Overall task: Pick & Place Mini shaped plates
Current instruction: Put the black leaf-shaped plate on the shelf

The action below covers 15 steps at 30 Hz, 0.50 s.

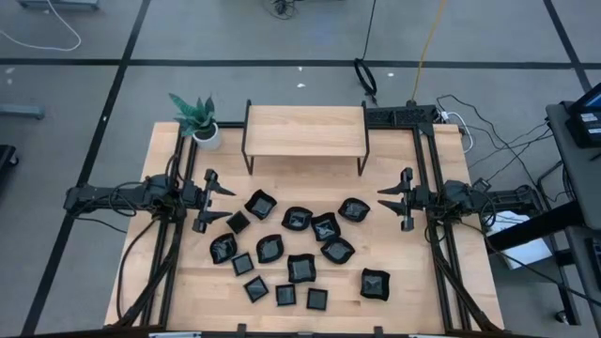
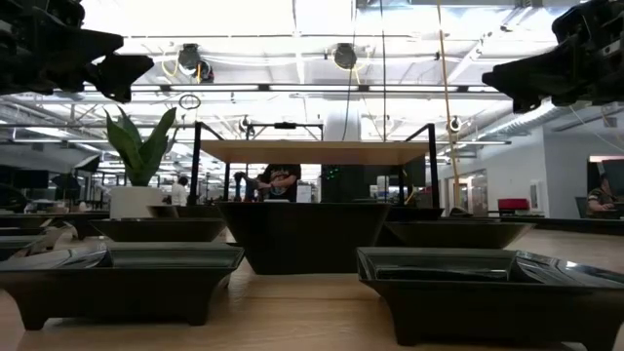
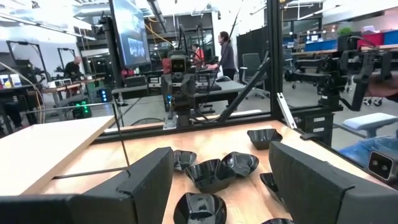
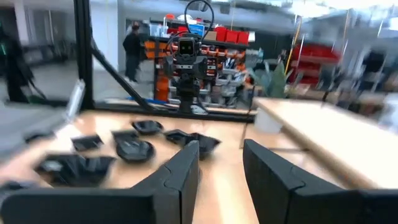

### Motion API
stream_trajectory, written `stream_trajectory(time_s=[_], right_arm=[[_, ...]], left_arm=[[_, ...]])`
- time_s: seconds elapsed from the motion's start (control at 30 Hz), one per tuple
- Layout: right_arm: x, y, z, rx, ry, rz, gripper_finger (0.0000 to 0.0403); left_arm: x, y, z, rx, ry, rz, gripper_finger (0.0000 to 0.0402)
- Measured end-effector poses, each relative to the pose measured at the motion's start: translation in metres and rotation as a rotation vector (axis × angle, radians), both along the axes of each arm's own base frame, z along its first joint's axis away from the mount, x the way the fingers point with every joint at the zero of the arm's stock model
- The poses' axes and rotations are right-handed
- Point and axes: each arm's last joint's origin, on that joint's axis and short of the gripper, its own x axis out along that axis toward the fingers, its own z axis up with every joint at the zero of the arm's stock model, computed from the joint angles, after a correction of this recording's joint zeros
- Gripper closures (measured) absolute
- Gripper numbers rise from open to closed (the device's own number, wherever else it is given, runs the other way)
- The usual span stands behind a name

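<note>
Several mini shaped plates, small glossy black dishes, lie scattered on the wooden table (image 1: 404, 282) between the two arms. One is a square plate (image 1: 260, 203) nearest the left arm, another a rounded plate (image 1: 354, 210) nearest the right arm, and square ones (image 1: 317, 299) sit toward the near edge. Each plate rests on its base. My left gripper (image 1: 228, 204) hovers open above the table at the left, pointing level toward the plates (image 3: 214, 174). My right gripper (image 1: 380, 200) hovers open at the right, facing it (image 4: 221, 171). Nothing is between either pair of fingers.
A low wooden shelf on black legs (image 1: 305, 131) stands at the table's far middle. A potted green plant (image 1: 197, 117) sits at the far left corner. Black frame rails (image 1: 427, 160) run along both table sides. People stand in the room beyond.
</note>
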Motion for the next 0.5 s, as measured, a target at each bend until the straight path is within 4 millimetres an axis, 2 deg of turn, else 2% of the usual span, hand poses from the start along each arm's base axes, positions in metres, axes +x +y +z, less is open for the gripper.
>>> stream_trajectory(time_s=[0.13, 0.23, 0.37, 0.5], right_arm=[[0.0000, -0.0008, 0.0001, -0.222, 0.013, -0.043, 0.0287], [0.0000, -0.0007, 0.0001, -0.281, 0.016, -0.048, 0.0287], [0.0000, -0.0007, 0.0001, -0.242, 0.014, -0.044, 0.0287], [-0.0001, -0.0007, 0.0004, -0.097, 0.001, -0.030, 0.0287]], left_arm=[[-0.0007, 0.0001, 0.0046, 0.021, -0.051, 0.005, 0.0135], [-0.0012, 0.0001, 0.0076, -0.024, -0.076, -0.001, 0.0135], [-0.0017, 0.0005, 0.0102, -0.053, -0.100, 0.010, 0.0135], [-0.0014, 0.0031, 0.0102, -0.089, -0.099, 0.092, 0.0135]])
